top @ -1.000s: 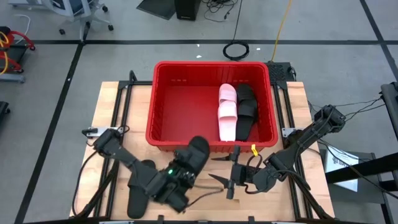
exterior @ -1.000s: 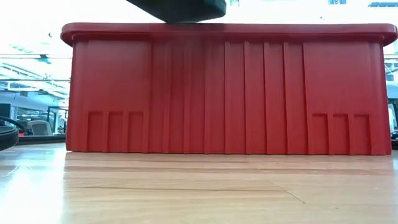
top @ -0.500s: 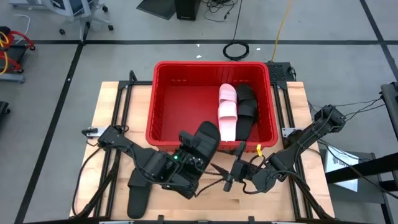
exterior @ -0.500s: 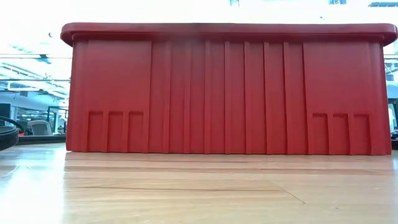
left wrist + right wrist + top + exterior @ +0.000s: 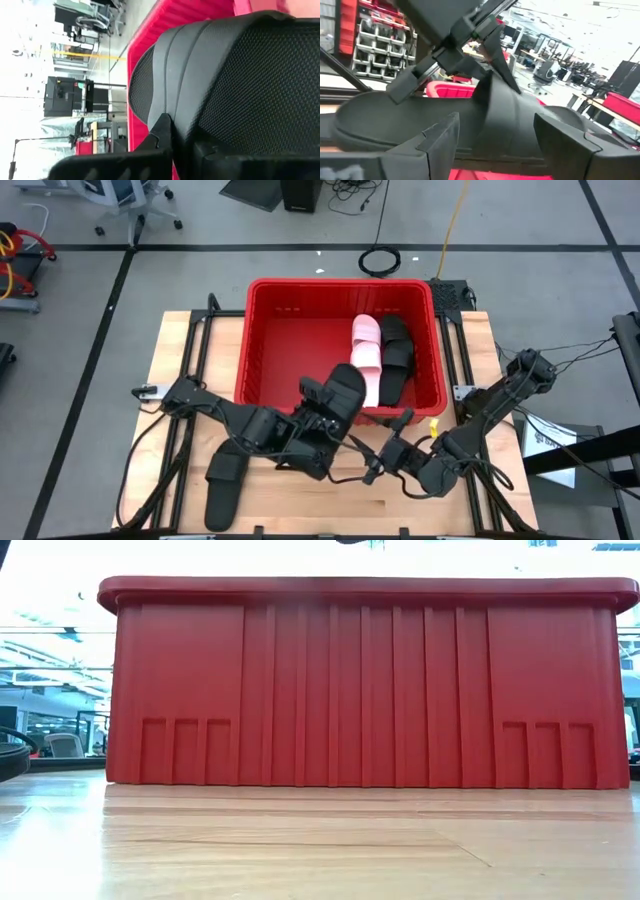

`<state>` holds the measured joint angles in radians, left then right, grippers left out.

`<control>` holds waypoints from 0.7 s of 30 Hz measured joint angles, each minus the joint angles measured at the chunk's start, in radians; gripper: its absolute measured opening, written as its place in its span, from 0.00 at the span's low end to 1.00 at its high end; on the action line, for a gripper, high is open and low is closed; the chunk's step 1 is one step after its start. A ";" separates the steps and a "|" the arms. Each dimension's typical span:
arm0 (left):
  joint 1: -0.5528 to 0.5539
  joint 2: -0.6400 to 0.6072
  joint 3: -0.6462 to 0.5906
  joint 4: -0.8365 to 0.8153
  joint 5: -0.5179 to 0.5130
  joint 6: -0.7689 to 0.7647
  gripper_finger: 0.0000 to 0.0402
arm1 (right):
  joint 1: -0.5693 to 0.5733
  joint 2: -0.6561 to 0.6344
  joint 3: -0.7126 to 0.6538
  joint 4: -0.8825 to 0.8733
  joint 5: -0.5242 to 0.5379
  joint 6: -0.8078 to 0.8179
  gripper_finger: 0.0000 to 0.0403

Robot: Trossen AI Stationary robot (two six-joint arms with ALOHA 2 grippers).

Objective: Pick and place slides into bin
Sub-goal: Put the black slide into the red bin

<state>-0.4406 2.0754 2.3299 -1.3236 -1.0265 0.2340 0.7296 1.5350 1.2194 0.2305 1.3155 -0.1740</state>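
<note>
A matte black slide (image 5: 222, 484) with a wide strap lies flat on the pale wood bench (image 5: 180, 380), at its front left corner, partly covered by the left arm. The left pincer (image 5: 322, 418) is clamped on another black slide (image 5: 343, 392), held tilted over the front rim of the bin (image 5: 290, 340); its fingertips show at the edge of the strap. In the left wrist view this slide (image 5: 240, 85) shows a fine dimpled mesh texture and a smooth curved strap edge, cut off by the frame. The bin is red plastic, rectangular, with a thick rim; in the low view its wall (image 5: 370, 690) is vertically ribbed and blocks everything behind it. Inside, toward the right, a pink slide (image 5: 365, 355) and a black slide (image 5: 397, 358) lie side by side, touching; whether more pink ones sit beneath cannot be told. The right pincer (image 5: 385, 463) hovers over the bench just beside the bin's front right corner, its fingers (image 5: 440, 140) apart with nothing between. Cables (image 5: 380, 260) lie on the grey floor beyond the bench.
</note>
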 joint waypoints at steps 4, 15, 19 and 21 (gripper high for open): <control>0.021 0.000 0.000 0.112 0.012 0.052 0.05 | -0.008 0.007 0.000 0.039 0.003 -0.039 0.61; 0.034 0.000 0.000 0.230 0.061 0.153 0.06 | -0.014 0.146 0.001 0.585 0.258 -0.642 0.61; 0.019 0.000 0.000 0.219 0.059 0.124 0.06 | -0.028 0.149 0.001 0.588 0.250 -0.654 0.61; 0.008 0.000 0.000 0.221 0.064 0.119 0.06 | -0.029 0.147 0.001 0.589 0.250 -0.654 0.61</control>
<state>-0.4321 2.0754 2.3299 -1.1027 -0.9629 0.3527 0.7010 1.6821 1.2201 0.8200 1.5652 -0.8280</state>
